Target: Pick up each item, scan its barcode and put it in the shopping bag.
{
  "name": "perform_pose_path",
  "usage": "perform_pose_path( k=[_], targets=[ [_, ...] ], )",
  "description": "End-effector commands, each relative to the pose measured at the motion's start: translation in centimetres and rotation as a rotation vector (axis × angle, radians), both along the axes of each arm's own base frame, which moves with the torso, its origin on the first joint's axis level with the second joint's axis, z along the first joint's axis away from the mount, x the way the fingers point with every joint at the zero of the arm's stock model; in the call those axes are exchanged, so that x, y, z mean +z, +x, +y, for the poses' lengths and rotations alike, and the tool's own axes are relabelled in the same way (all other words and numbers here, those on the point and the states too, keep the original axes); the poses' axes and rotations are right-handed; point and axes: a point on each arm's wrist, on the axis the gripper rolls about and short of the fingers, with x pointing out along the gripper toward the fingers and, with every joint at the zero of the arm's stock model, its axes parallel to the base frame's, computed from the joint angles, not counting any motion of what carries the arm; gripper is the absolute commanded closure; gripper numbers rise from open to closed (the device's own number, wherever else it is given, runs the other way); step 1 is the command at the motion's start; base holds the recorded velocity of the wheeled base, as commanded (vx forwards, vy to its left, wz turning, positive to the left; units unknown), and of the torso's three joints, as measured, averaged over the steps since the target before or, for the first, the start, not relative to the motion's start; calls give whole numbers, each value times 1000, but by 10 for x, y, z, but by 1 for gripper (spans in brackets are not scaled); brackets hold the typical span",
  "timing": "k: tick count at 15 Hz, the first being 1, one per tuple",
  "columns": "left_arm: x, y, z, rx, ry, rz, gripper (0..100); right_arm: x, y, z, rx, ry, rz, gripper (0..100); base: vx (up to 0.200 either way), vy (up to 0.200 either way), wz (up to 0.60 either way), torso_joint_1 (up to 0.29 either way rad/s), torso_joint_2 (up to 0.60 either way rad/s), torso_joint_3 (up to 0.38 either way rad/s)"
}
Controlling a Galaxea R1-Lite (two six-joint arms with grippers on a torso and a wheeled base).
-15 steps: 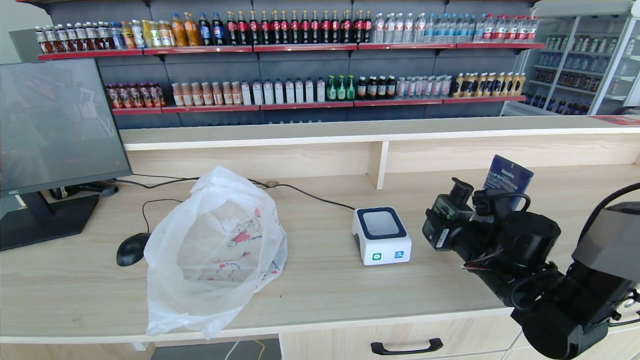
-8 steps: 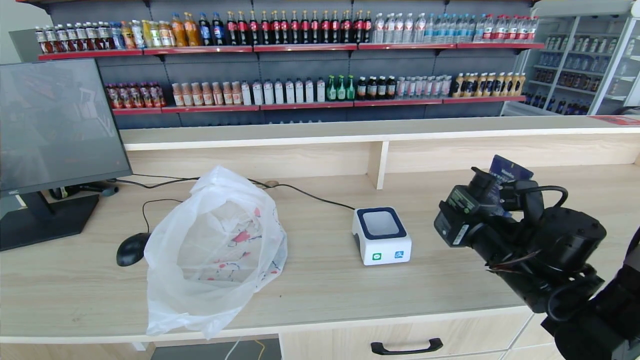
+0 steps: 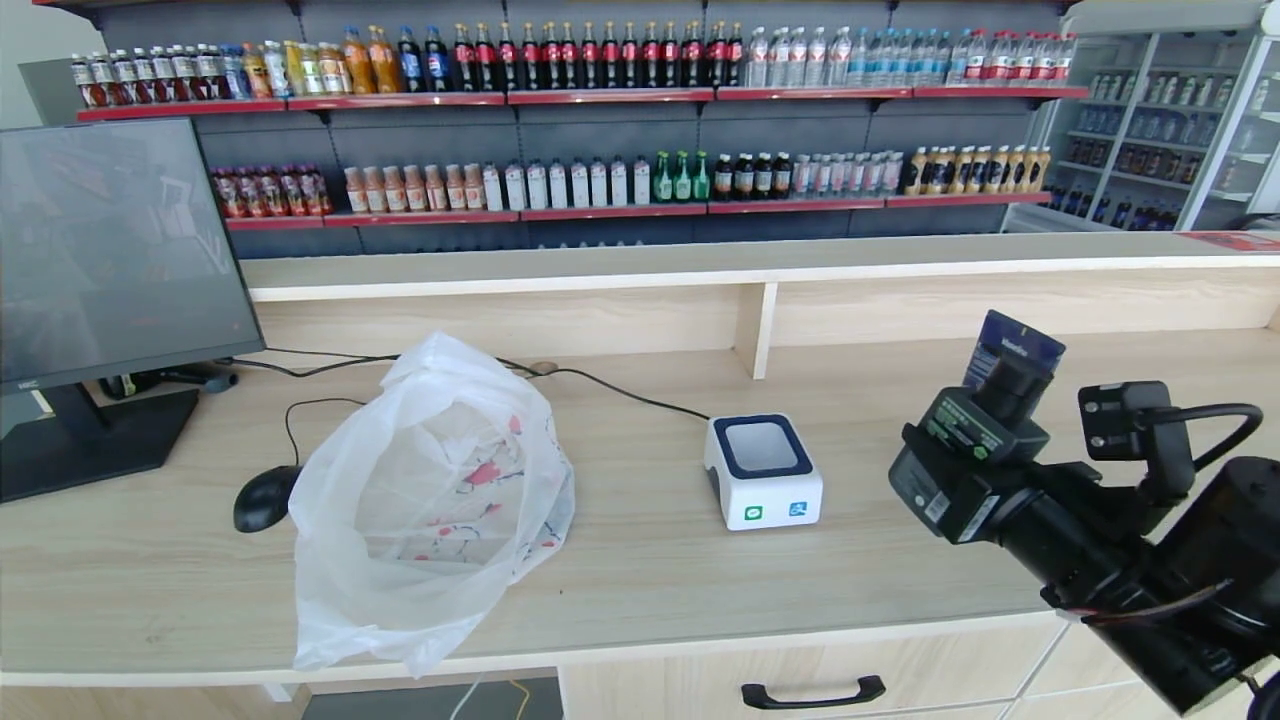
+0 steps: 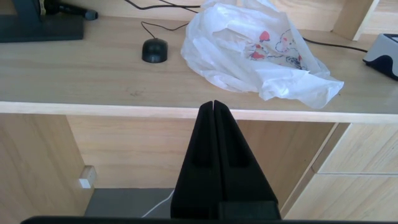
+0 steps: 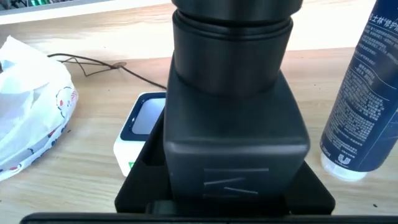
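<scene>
Blue bottle stands upright on the tabletop, right of the scanner, slightly farther back. Right claw is just beside it; the claw grips a black object. Left claw is clenched, empty. Advice: take the bottle mid-body and lift straight; it looks tippy.

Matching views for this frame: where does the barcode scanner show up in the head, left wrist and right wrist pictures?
Head view: scanner on the counter mid-picture, right of the shopping bag.
Left wrist view: scanner cropped at the picture's edge, beyond the shopping bag.
Right wrist view: scanner between the shopping bag and the blue can, partly hidden.
Shared landmark: the shopping bag.
</scene>
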Motion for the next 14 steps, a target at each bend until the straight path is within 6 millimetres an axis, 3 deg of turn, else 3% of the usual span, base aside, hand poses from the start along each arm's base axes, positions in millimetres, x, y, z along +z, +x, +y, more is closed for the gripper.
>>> perform_pose_path(
  k=[1, 4, 8, 11, 14],
  targets=[
    [0, 0, 0, 1, 0, -1, 100, 11, -28, -10, 14, 20, -41, 100, 0, 0, 0, 0, 0, 0],
    [0, 0, 0, 0, 0, -1, 100, 9, -49, -19, 19, 16, -32, 100, 0, 0, 0, 0, 0, 0],
    [0, 0, 0, 0, 0, 1, 100, 9, -51, -18, 28, 22, -33, 100, 0, 0, 0, 0, 0, 0],
    [0, 0, 0, 0, 0, -1, 100, 15, -53, -3, 114, 81, -43, 100, 0, 0, 0, 0, 0, 0],
    [0, 0, 0, 0, 0, -1, 100, 25, -52, 31, 278, 262, -15, 100, 0, 0, 0, 0, 0, 0]
  ],
)
